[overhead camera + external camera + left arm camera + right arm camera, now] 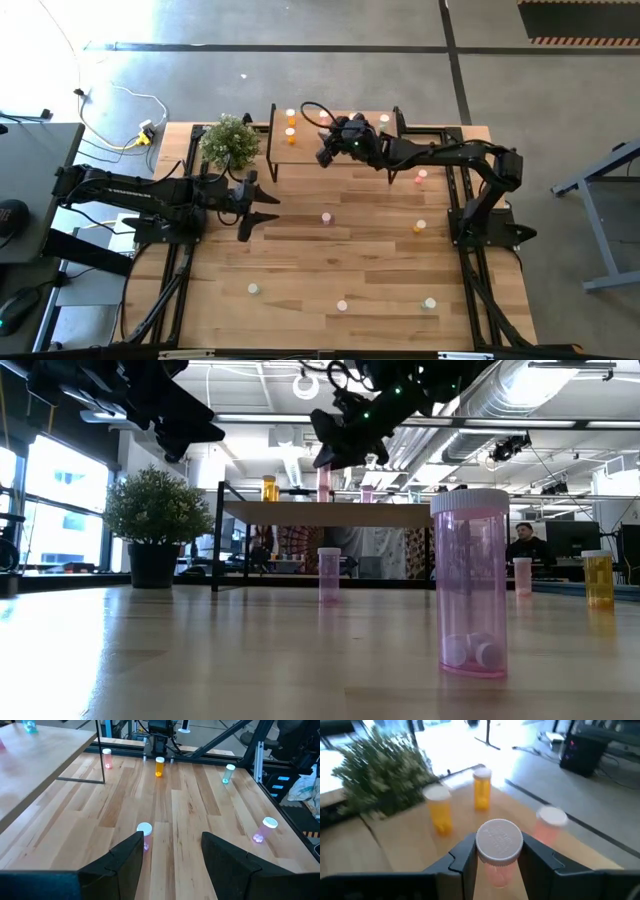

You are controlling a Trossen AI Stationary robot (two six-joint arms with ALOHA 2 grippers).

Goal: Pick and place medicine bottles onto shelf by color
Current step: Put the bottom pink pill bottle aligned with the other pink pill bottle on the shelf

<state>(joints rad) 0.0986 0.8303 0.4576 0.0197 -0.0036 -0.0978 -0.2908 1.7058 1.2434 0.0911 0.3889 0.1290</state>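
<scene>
Hovering above the shelf [335,140] at the far edge of the worktop [340,260], the right tool [499,854] is seen clamped on a light pink bottle [498,851], its white cap gripped between the two dark fingers. Two orange bottles [460,802] are stood on the shelf top just beyond the held one, near the potted plant [230,140], and another pink bottle [550,827] is seen on the shelf beside it. From table height, the carried bottle is shown raised above the light wood top, with the shelf's black legs [219,540] planted behind. The left tool [172,857] is held with its fingers apart and nothing between them, high over the left part of the worktop, pointed across the planks. Scattered on the worktop are further bottles: a pink one [144,834] just ahead of the left tool, another pink one [264,830] off to the side, an orange one [159,767], and a pale green one [228,773]. A large pink bottle [469,582] is stood closest to the low camera, with a person [522,545] seated in the room behind.
</scene>
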